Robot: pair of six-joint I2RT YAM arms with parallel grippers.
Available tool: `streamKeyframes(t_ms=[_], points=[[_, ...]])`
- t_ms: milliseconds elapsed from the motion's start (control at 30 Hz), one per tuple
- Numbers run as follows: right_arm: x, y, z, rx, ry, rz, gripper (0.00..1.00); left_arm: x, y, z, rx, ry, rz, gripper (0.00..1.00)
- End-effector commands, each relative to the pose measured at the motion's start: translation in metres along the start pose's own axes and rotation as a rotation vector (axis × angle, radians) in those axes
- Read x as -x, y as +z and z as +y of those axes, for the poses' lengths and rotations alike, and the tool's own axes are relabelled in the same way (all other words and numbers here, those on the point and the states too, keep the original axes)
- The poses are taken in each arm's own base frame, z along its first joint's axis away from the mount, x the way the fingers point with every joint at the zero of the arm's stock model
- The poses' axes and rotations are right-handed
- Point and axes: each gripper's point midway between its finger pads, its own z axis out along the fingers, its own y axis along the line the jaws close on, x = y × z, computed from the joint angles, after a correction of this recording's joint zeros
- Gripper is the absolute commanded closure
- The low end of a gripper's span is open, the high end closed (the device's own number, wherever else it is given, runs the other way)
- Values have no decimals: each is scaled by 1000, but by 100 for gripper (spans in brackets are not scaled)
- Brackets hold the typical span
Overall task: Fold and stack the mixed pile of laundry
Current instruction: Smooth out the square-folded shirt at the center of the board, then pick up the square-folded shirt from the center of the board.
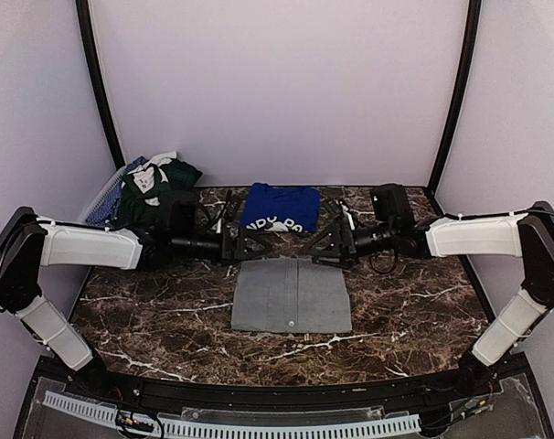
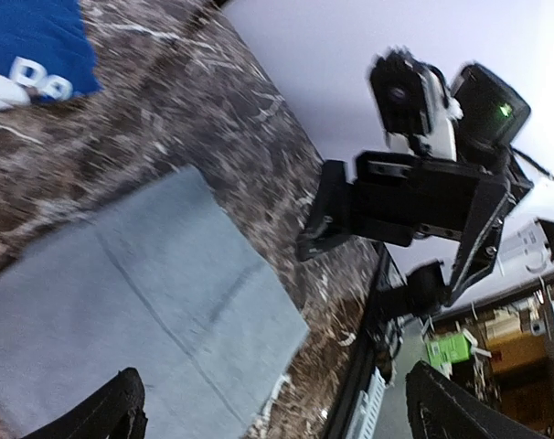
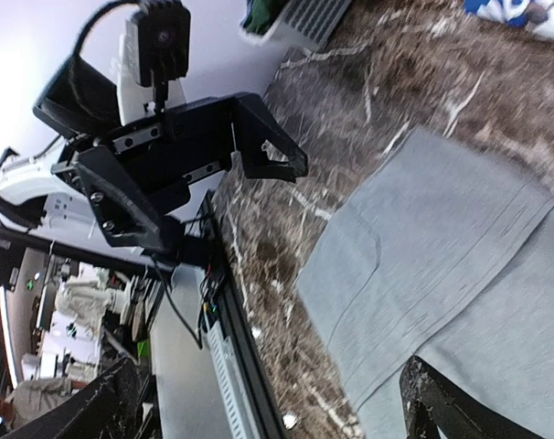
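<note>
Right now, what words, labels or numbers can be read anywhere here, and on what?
Royal-blue T-shirt: white print, perhaps "NDY", cut by the fold, too blurred to confirm.
White tag on the dark-green garment: too small to read.
Grey polo shirt: none.

The dark marble table (image 1: 414, 311) carries a folded grey shirt (image 1: 292, 295) in the middle. A folded blue T-shirt (image 1: 280, 208) lies just beyond it, and a basket (image 1: 99, 199) stands at the far left.

Lab robot cell: white booth walls (image 1: 286, 82), marble-look table (image 1: 149, 311), cluttered workbenches (image 3: 67, 302) beyond table edge.
</note>
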Motion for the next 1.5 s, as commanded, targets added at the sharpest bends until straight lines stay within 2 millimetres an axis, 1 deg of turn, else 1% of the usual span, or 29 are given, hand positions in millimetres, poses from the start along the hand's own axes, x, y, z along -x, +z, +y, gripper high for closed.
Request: streamKeyframes(t_ms=[0,33,67,100,167,300,333,433,467,533,567,600,633,667,700,733,767,800,833,900,1000,1033,1100,1200,1233,1267,1333,1433,1467], points=[[-45,16,-5,16,101,86,3,-72,15,-23,-70,-19,196,1],[-51,20,-6,30,112,99,3,-78,18,-23,-77,-27,212,1],[-58,25,-11,36,131,114,3,-91,25,-21,-86,-44,242,1],[-64,28,-16,40,144,128,4,-97,27,-20,-90,-53,252,1],[-75,34,-32,30,170,150,4,-109,33,-11,-94,-83,269,1],[-88,29,-77,-46,222,155,5,-125,38,24,-4,-109,274,1],[-89,25,-87,-63,233,148,5,-127,38,40,45,-124,272,1],[-86,15,-99,-88,248,128,6,-120,31,69,124,-165,237,1],[-84,12,-100,-94,250,122,6,-113,26,80,156,-180,215,1],[-76,6,-91,-90,236,107,7,-102,19,90,210,-163,196,1],[-71,2,-83,-89,220,98,7,-92,14,91,242,-133,170,1],[-65,-2,-75,-88,204,86,7,-89,12,89,267,-92,190,1],[-61,-6,-67,-95,190,75,7,-71,10,79,279,-44,155,1],[-55,-12,-59,-105,172,57,7,-74,8,76,297,-4,179,1],[-51,-17,-54,-121,163,44,7,-58,5,65,313,51,139,1],[-48,-24,-51,-141,157,26,7,-63,6,57,325,115,167,1],[-46,-31,-51,-165,164,11,7,-58,7,42,343,177,160,1],[-44,-38,-51,-181,169,-9,7,-55,9,33,344,255,161,1],[-43,-46,-51,-196,184,-28,7,-57,13,21,358,338,182,2],[-43,-56,-52,-215,204,-58,8,-61,21,6,376,462,209,6],[-48,-63,-58,-240,242,-72,10,-70,37,-15,357,635,238,14],[-50,-64,-61,-248,254,-72,11,-79,46,-23,333,705,265,19],[-54,-65,-67,-265,274,-74,12,-89,59,-29,321,806,311,24],[-58,-67,-74,-277,308,-81,13,-98,85,-33,332,889,360,33],[-59,-68,-76,-276,317,-85,14,-107,91,-36,320,922,392,36],[-60,-69,-78,-279,323,-89,14,-108,101,-36,334,946,400,37],[-61,-72,-80,-283,329,-96,14,-124,117,-41,330,1026,440,40],[-65,-77,-86,-298,346,-105,16,-132,134,-36,346,1048,462,48],[-65,-78,-87,-300,351,-107,17,-132,142,-35,346,1041,462,49]])
